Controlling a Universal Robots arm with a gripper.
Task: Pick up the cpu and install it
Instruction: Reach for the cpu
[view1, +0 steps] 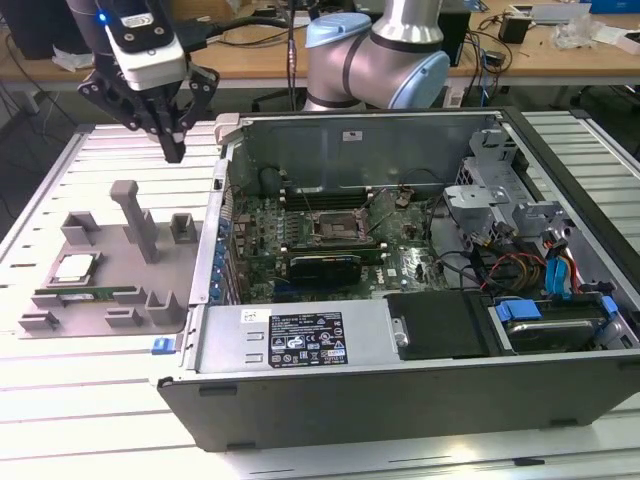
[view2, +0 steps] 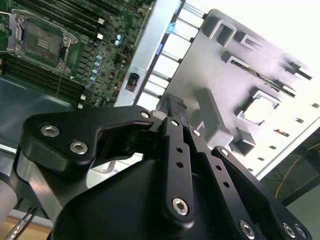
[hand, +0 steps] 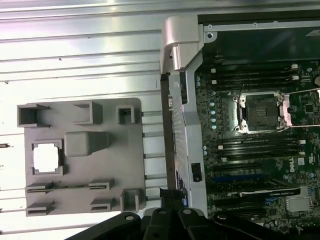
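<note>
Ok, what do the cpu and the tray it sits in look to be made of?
The cpu: bright, reflective silver top, so likely metal. The tray: uniform matte grey with blocky moulded pockets, probably plastic, possibly printed; the look alone cannot settle it.

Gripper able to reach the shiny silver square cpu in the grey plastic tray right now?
Likely yes: the cpu lies uncovered in the grey tray; the gripper hangs above the tray's edge, only the upright post nearby.
</note>
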